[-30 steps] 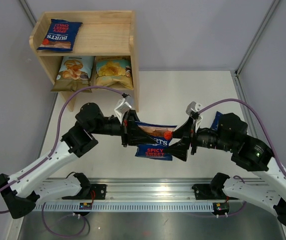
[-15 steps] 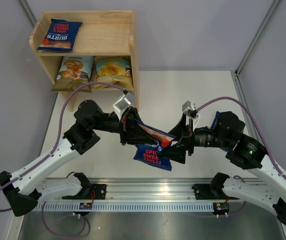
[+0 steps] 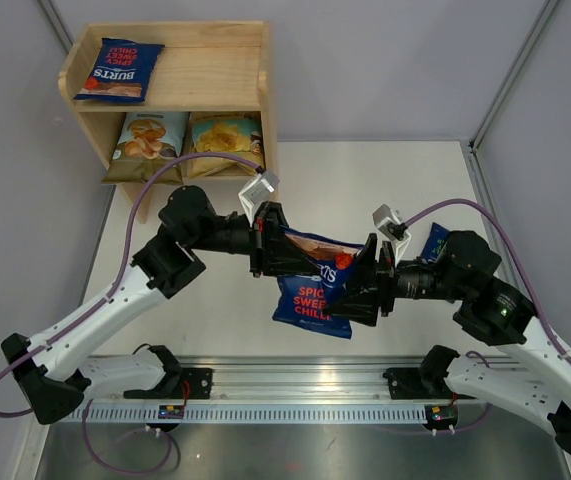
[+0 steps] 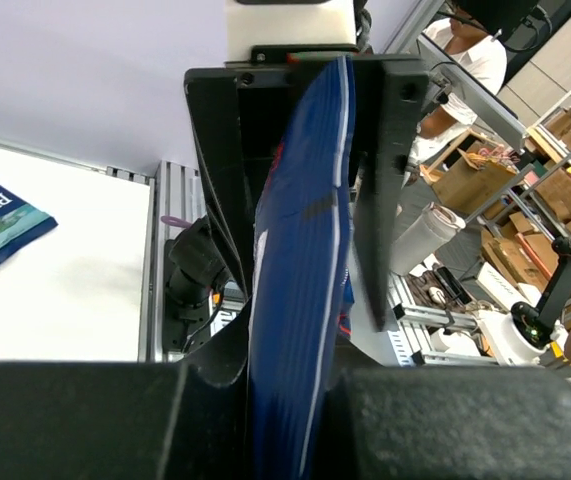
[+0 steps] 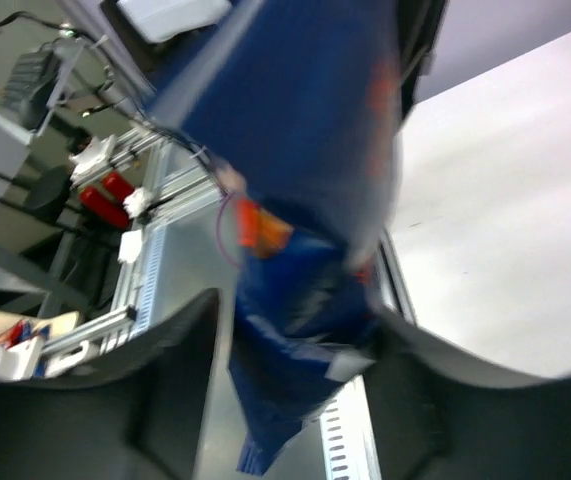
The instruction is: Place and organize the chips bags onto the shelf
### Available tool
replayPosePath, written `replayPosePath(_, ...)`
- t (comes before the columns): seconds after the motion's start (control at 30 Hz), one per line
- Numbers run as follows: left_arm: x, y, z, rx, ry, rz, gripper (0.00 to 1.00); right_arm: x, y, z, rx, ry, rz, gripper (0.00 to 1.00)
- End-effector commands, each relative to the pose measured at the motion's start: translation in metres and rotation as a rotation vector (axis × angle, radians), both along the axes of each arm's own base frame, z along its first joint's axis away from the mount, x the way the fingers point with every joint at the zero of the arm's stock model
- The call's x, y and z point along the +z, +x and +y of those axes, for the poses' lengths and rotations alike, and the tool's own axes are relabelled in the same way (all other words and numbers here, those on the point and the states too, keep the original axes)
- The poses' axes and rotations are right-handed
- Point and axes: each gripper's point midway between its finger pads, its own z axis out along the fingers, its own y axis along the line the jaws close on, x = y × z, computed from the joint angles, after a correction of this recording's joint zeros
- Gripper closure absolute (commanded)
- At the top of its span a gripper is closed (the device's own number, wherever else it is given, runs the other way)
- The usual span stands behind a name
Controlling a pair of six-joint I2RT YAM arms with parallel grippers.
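Five chips bags [image 3: 120, 70], one two-tier shelf [image 3: 215, 65], two robot arms [image 3: 125, 300]

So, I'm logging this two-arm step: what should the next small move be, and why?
Probably close the right gripper on the Burts bag. The left gripper is shut on one edge of it above the table, while the right fingers straddle the bag with a gap showing beside it, so it does not look pinched from both sides yet.
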Motion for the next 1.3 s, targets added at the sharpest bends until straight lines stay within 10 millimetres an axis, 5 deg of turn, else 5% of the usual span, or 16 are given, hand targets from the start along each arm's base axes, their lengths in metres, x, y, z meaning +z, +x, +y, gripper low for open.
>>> replayPosePath(0.0,0.015,-0.001,-0.001,-0.027,-0.047,-0.015,0.86,0.01,0.021,-0.001,-0.129,0.029,0.004,0.44)
replayPosePath(0.23,0.026,-0.014,0.006,-0.086,-0.092,-0.041,0.82,0.008,0.044,0.001,-0.247,0.023,0.043,0.65)
replayPosePath(0.33,0.029,-0.01,0.008,-0.054,-0.09,-0.043,0.73,0.013,0.044,-0.002,-0.261,0.057,0.042,0.77)
replayPosePath(0.53,0.039,0.022,0.016,0.185,-0.093,-0.023,0.37,0.024,0.045,-0.007,-0.289,0.147,0.046,0.83)
replayPosePath(0.6,0.042,0.029,0.023,0.267,-0.096,-0.034,0.11,0.032,0.045,-0.008,-0.295,0.183,0.045,0.85)
replayPosePath(0.67,0.048,0.043,0.031,0.384,-0.115,-0.035,0.01,0.038,0.046,-0.011,-0.311,0.216,0.042,0.86)
replayPosePath(0.8,0.061,0.072,0.072,0.708,-0.189,-0.002,0.01,0.056,0.047,-0.017,-0.333,0.291,0.015,0.87)
replayPosePath(0.83,0.05,0.077,0.077,0.749,-0.19,0.02,0.01,0.057,0.048,-0.019,-0.347,0.296,0.015,0.87)
replayPosePath(0.9,0.072,0.066,0.103,0.797,-0.345,0.031,0.01,0.072,0.048,-0.023,-0.351,0.364,-0.009,0.86)
replayPosePath(0.93,0.046,0.07,0.1,0.802,-0.335,0.067,0.01,0.077,0.049,-0.025,-0.358,0.386,-0.015,0.87)
replayPosePath(0.97,0.066,0.059,0.109,0.767,-0.466,0.083,0.01,0.088,0.047,-0.027,-0.352,0.437,-0.027,0.87)
replayPosePath(1.27,0.052,0.016,0.122,0.493,-0.8,0.178,0.01,0.126,0.052,-0.02,-0.313,0.633,-0.063,0.86)
